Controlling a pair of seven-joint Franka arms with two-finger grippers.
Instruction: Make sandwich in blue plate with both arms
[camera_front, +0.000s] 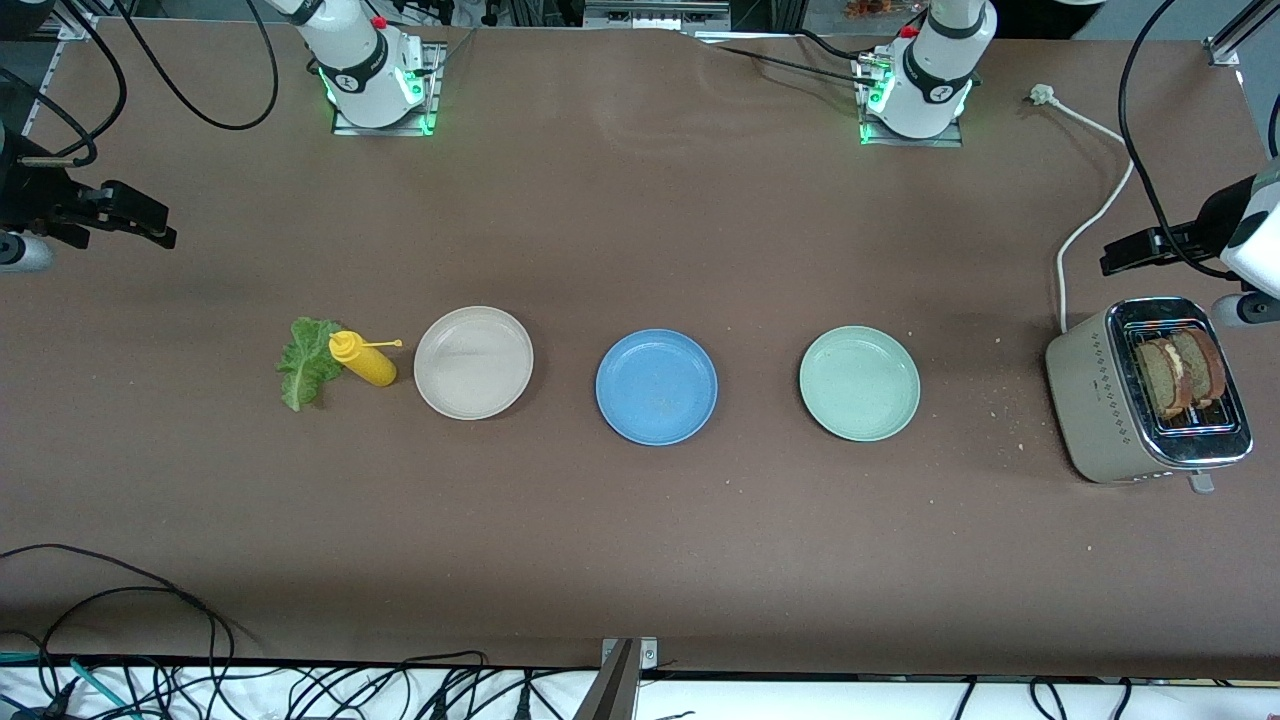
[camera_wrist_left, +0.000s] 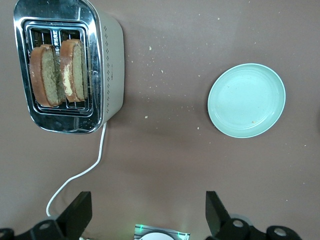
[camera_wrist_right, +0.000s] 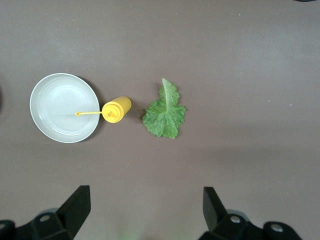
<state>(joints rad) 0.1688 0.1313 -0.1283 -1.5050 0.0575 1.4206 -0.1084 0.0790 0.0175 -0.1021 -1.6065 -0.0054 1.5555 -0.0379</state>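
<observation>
Front view: an empty blue plate (camera_front: 656, 386) sits mid-bench between a beige plate (camera_front: 473, 362) and a mint plate (camera_front: 859, 383), with lettuce (camera_front: 306, 361) and a yellow bottle (camera_front: 363, 359) toward the right arm's end. Two bread slices (camera_front: 1183, 372) stand in a toaster (camera_front: 1145, 402) at the left arm's end. Left end effector (camera_wrist_left: 149, 212) hangs spread wide over bare bench near the toaster, right end effector (camera_wrist_right: 146, 211) spread wide over bare bench near the lettuce, each holding nothing.
</observation>
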